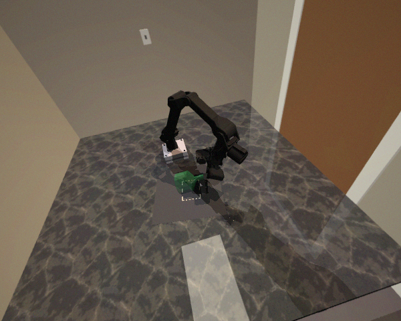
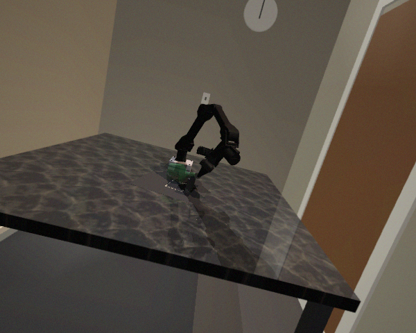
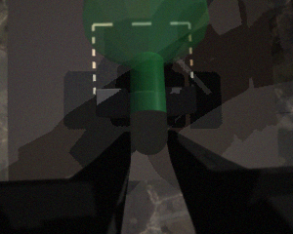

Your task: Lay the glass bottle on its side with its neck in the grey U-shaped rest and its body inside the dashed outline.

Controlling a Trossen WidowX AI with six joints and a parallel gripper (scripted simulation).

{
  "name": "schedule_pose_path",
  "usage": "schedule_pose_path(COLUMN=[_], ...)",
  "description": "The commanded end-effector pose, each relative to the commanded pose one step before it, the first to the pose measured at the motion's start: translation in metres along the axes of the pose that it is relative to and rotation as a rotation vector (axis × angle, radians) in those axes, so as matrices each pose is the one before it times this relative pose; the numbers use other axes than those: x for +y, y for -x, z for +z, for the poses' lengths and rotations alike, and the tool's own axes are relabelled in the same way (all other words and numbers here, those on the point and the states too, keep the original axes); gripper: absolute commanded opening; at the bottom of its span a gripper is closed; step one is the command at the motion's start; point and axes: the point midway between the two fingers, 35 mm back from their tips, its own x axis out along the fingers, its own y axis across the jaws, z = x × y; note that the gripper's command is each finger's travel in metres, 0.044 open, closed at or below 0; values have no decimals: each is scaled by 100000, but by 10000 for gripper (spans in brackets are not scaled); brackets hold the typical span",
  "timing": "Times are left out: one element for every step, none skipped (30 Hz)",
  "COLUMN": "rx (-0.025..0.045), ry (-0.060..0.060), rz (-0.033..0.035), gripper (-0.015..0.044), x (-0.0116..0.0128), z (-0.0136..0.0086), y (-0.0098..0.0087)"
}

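Note:
The green glass bottle (image 1: 184, 182) (image 2: 177, 173) (image 3: 146, 21) is tipped close to lying flat. My gripper (image 1: 204, 176) (image 2: 197, 175) (image 3: 148, 136) is shut on its neck near the dark-looking tip. The bottle seems held above the mat. In the wrist view the body covers the far part of the dashed outline (image 1: 182, 199) (image 3: 94, 91) and reaches beyond it. The dark grey rest (image 1: 204, 186) (image 2: 189, 186) (image 3: 109, 103) shows on both sides of the neck. Whether the neck touches the rest I cannot tell.
A thin dark mat (image 1: 166, 214) (image 2: 147, 180) (image 3: 26, 97) lies under the outline and rest. The white arm base (image 1: 176, 153) (image 2: 188, 163) stands close behind the bottle. Shadows fall over the mat. A pale patch (image 1: 211, 273) lies across the table nearer the top camera.

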Motion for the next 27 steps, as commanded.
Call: schedule_pose_path(rx=[-89,20,20,21,21,21,22,22,23,23,23,24,24,24,25,11,20,43,35,29,30,34,37,41,43,44,45], ry=[-285,55,55,54,54,53,52,52,51,50,50,49,48,47,47,21,37,77,57,38,28,21,14,8,3,-1,-3], rz=[-158,31,31,31,31,31,31,30,30,30,30,30,30,30,30,14,25,53,42,32,29,28,26,24,23,22,23], gripper=[102,102,102,102,102,102,102,102,102,102,102,102,102,102,102,102,102,102,102,102,102,102,102,102,102,102,102], x=[8,-4,-4,-4,-4,-4,-4,-4,-4,-4,-4,-4,-4,-4,-4,-1,-2,-3,-2,-2,-2,-2,-2,-2,-2,-2,-2], z=[-175,-52,-52,-52,-52,-52,-51,-51,-51,-51,-51,-50,-50,-50,-46,-12,-15,-24,-13,-7,-6,-5,-5,-5,-5,-5,-5], y=[-321,-36,-36,-36,-37,-37,-37,-37,-38,-38,-38,-38,-38,-39,-35,-11,-16,-30,-21,-15,-13,-13,-14,-15,-15,-16,-16])
